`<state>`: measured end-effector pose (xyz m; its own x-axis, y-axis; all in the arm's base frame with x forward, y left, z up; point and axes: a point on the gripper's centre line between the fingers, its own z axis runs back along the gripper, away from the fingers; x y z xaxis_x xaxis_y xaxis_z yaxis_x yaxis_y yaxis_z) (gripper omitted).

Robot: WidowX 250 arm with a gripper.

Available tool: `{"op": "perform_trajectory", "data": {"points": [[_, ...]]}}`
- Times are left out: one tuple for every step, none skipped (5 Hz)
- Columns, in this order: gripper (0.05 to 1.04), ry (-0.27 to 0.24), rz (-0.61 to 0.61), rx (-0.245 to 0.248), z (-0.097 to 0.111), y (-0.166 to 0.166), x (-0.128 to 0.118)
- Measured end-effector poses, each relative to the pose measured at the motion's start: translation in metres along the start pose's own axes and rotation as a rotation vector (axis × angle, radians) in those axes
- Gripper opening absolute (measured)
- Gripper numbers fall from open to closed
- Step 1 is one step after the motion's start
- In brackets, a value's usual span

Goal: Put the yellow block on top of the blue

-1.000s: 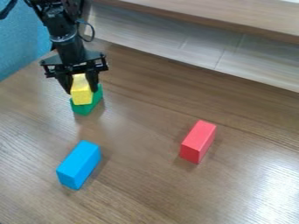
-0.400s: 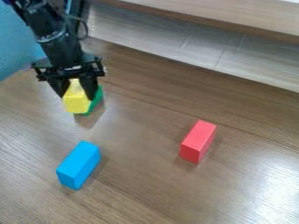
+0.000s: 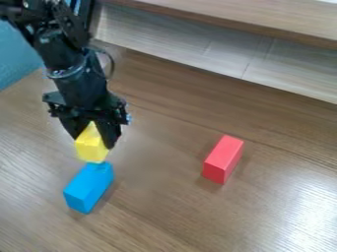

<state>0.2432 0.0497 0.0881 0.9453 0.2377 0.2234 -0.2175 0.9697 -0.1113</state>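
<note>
A plain blue block (image 3: 89, 186), oblong with flat faces, lies lengthwise on the wooden table (image 3: 168, 211), slanting away toward the upper right. A yellow block (image 3: 90, 148) is held tilted in the black gripper (image 3: 93, 139) at the blue block's far end, its lower edge meeting that end in the view; whether they touch is unclear.

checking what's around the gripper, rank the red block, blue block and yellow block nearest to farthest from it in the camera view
1. Yellow block: held between the fingers of the gripper.
2. Blue block: on the table, just below the yellow one in the view.
3. Red block: off toward the view's right.
</note>
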Motion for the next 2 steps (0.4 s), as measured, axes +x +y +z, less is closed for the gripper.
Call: {"op": "perform_trajectory", "data": {"points": [[0.590, -0.009, -0.045, 0.011, 0.0032, -0.0097, -0.0102], [0.590, -0.011, -0.067, 0.023, 0.0058, -0.0097, -0.0160]]}}
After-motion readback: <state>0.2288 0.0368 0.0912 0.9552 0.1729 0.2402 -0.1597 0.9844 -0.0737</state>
